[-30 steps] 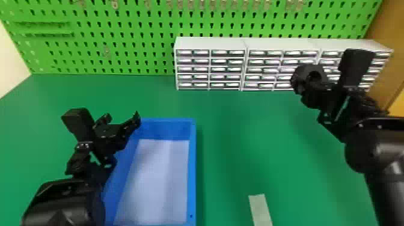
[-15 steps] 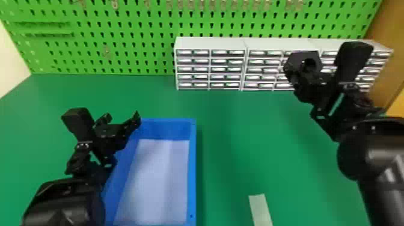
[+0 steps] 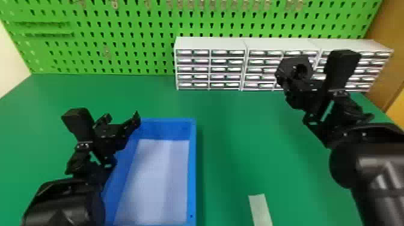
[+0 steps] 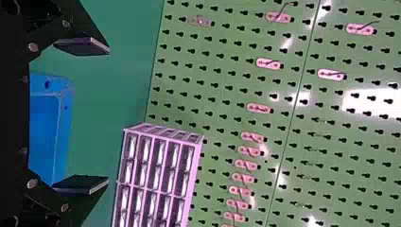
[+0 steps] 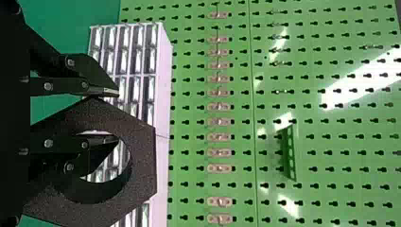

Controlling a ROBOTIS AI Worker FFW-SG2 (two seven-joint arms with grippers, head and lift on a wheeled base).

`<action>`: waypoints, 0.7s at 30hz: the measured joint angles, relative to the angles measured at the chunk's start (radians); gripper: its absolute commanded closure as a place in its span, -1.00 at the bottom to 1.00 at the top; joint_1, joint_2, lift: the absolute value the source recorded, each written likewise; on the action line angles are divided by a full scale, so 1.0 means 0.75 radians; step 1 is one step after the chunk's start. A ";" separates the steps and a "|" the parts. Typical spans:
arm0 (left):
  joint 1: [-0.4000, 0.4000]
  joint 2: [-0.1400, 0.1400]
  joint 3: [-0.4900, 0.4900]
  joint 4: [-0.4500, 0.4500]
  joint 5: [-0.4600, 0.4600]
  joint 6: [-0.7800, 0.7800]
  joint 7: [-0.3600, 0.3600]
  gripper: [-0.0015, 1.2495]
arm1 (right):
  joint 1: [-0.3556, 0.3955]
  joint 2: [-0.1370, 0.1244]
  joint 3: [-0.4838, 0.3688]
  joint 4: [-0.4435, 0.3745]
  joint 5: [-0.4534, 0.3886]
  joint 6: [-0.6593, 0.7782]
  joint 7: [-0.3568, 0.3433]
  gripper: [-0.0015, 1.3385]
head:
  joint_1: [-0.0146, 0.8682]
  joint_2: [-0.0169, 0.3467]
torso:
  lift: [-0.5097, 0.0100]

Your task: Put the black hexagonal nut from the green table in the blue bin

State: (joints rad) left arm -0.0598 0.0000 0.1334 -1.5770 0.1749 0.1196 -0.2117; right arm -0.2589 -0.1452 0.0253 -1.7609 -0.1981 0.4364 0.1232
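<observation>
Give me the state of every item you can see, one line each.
Black hexagonal nut: gripped, held up off the green table
Right gripper: closed on the nut, one finger through its hole
Left gripper: open, nothing between its fingers
Blue bin: upright, open-topped, partly hidden by the left arm
Drawer cabinets: standing, visible drawers shut
Pale strip: lying flat

My right gripper (image 3: pixel 296 90) has the black hexagonal nut (image 3: pixel 285 70), far right. My left gripper (image 3: pixel 121 119), left, fingers apart, by the blue bin (image 3: pixel 192 171). Pale strip (image 3: pixel 261 207) near, green table (image 3: pixel 240 144). White drawer units (image 3: pixel 210 43), pegboard (image 3: pixel 120 64) far.
</observation>
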 measured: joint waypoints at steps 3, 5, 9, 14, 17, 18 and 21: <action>0.000 0.000 0.000 0.000 0.000 0.000 0.000 -0.53 | -0.011 -0.004 0.024 0.000 -0.011 0.016 0.002 0.58 | 0.59 -0.63 | 0.59; 0.000 0.000 -0.001 0.000 0.000 0.000 0.000 -0.53 | -0.017 -0.007 0.040 0.000 -0.018 0.026 0.002 0.58 | 0.59 -0.63 | 0.59; 0.000 0.000 -0.002 0.000 0.000 0.000 0.000 -0.53 | -0.029 -0.012 0.080 0.000 -0.031 0.045 0.001 0.58 | 0.59 -0.63 | 0.59; 0.000 0.000 -0.002 0.000 0.000 0.000 0.000 -0.53 | -0.041 -0.013 0.129 0.004 -0.042 0.062 0.004 0.58 | 0.59 -0.63 | 0.59; 0.000 0.000 -0.002 0.000 0.000 0.000 0.000 -0.53 | -0.048 -0.013 0.158 0.009 -0.050 0.072 0.011 0.58 | 0.59 -0.63 | 0.59; 0.000 0.000 -0.002 0.000 0.000 0.000 0.000 -0.53 | -0.051 -0.013 0.168 0.010 -0.052 0.076 0.016 0.58 | 0.59 -0.63 | 0.59; -0.001 0.000 -0.002 0.002 0.000 0.000 0.000 -0.53 | -0.059 -0.008 0.191 0.014 -0.055 0.089 0.032 0.58 | 0.59 -0.63 | 0.59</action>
State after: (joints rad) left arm -0.0607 0.0000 0.1318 -1.5757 0.1749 0.1196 -0.2117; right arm -0.3032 -0.1514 0.1686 -1.7504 -0.2394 0.5033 0.1475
